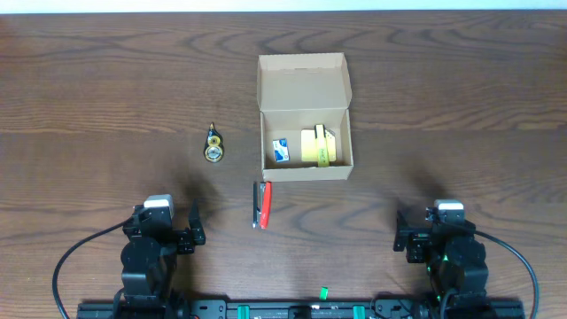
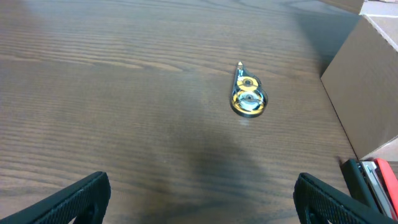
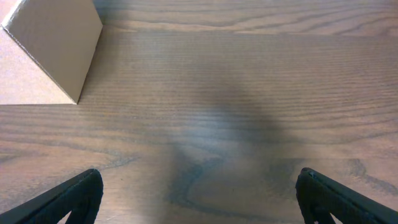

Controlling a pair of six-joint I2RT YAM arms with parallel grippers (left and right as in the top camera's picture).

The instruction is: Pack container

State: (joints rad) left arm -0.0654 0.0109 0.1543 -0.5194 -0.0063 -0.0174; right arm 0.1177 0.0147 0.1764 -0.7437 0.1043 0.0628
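Packing partly done, I judge; two items left out
The container (image 1: pixel 304 115) sits mid-table, lid up. Left gripper (image 2: pixel 202 202) and right gripper (image 3: pixel 199 199) are spread wide, empty. Next I'd send the left to the correction tape (image 2: pixel 249 99), then the red-black tool (image 1: pixel 262 204). Only overhead shows the box's contents

Soft, even light falls from above on the dark desk (image 1: pixel 89 89). There is no hard glare, only a dull sheen on the wood grain. In the overhead view, faint smudged shadows lie toward the near edge at left and right, and the container (image 1: pixel 301 81) is brightly lit inside. In the wrist views, a broad blurred shadow darkens the desk ahead of the left tool (image 2: pixel 202 199) and the right tool (image 3: pixel 199 196). Their black fingers look soft and featureless.
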